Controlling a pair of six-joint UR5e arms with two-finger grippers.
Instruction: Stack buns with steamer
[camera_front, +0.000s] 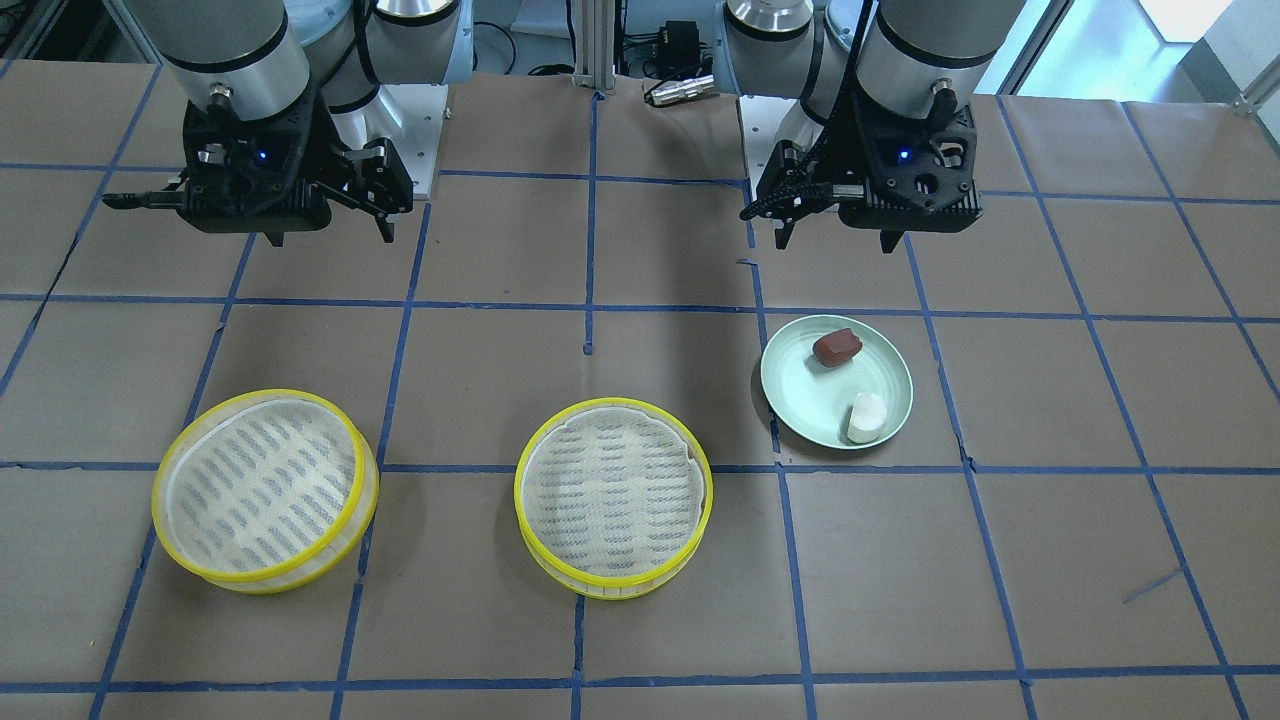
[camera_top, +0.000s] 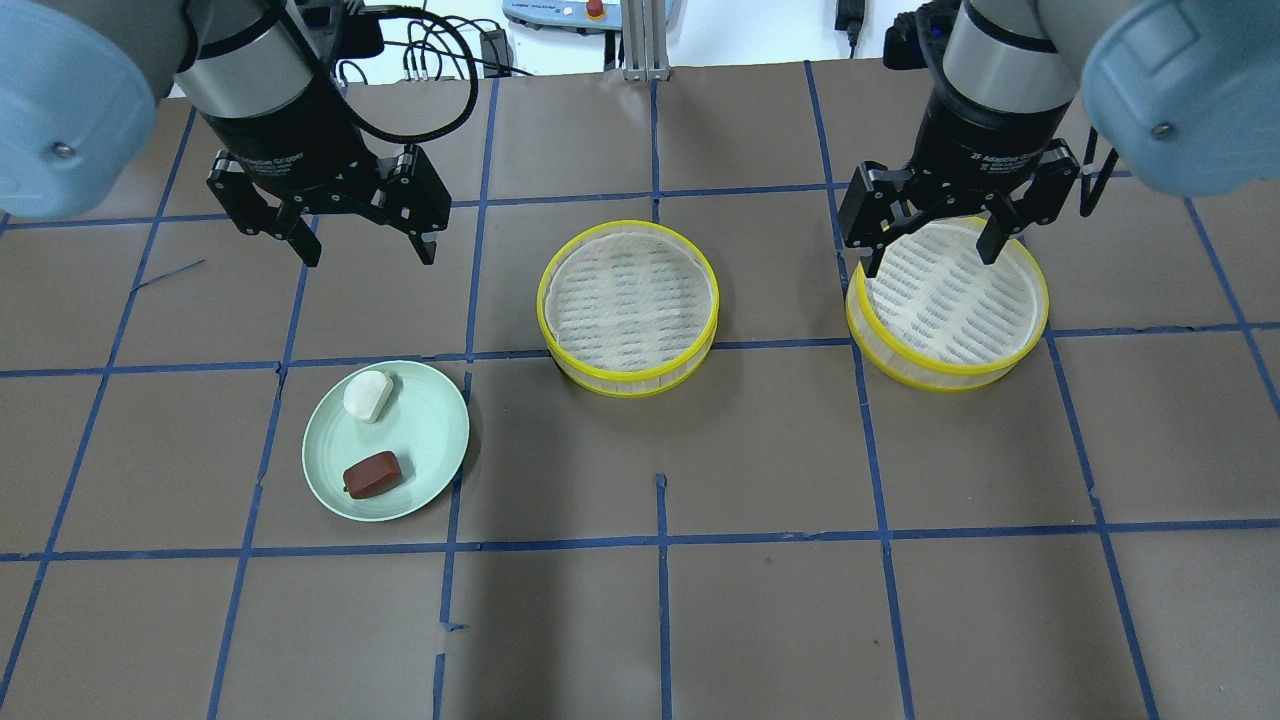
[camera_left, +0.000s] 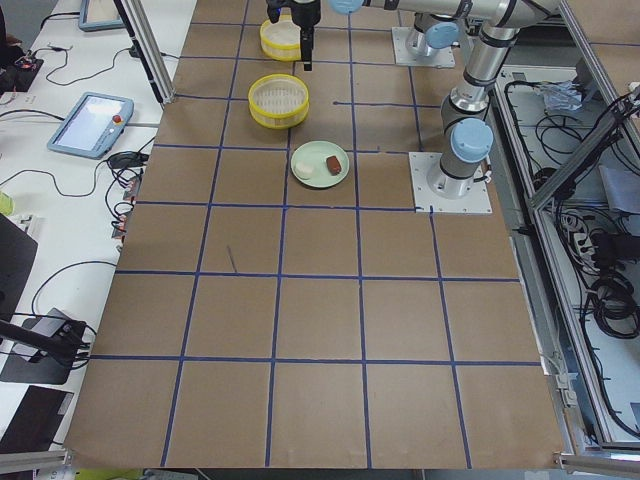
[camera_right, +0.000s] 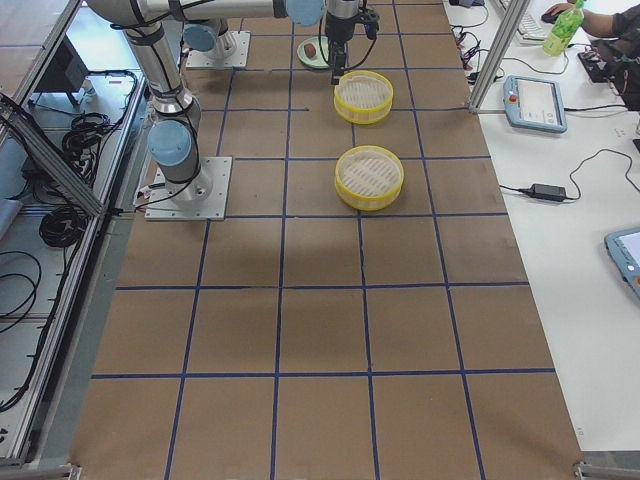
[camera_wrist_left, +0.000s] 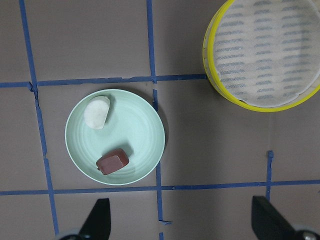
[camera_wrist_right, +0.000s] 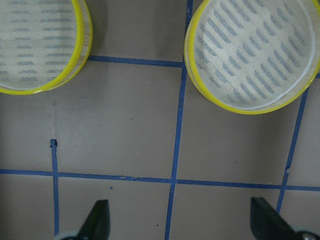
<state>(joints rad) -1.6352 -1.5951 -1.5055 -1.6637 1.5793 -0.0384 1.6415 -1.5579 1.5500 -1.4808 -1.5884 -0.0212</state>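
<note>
- Left gripper (camera_top: 368, 250): jaws spread wide and empty, raised off the table (camera_top: 760, 600). It sits to one side of the green plate (camera_top: 430, 440), not over it; the left wrist view shows the whole plate ahead of the fingertips.
- Right gripper (camera_top: 932, 255): also wide open and empty, and raised. The front view puts it on the base side of the trays, not directly above either one.
- White bun (camera_top: 368, 395): half-moon shape, lying on the plate near its rim. It is apart from the reddish-brown bun (camera_top: 372, 474), which lies on the opposite side of the same plate.
- Handling, buns (judgement): small and probably light.
  - White bun looks matte and possibly soft, so pinch gently across the short width.
  - Brown bun is blockier with a slight sheen, so it may slip. Close on its two longer flat sides.
  - The plate rim is close to both, so a steep approach from above looks safest.
- Middle tray (camera_top: 628, 385) and right tray (camera_top: 945, 378): both flat on the table, well apart and empty.
- Handling, trays (judgement): thin slatted walls and a mesh floor suggest they are light and somewhat flexible.
  - Grip the yellow rim with one finger inside the wall and one outside, never on the mesh.
  - The middle tray's liner edge looks wrinkled and may be loose.
</note>
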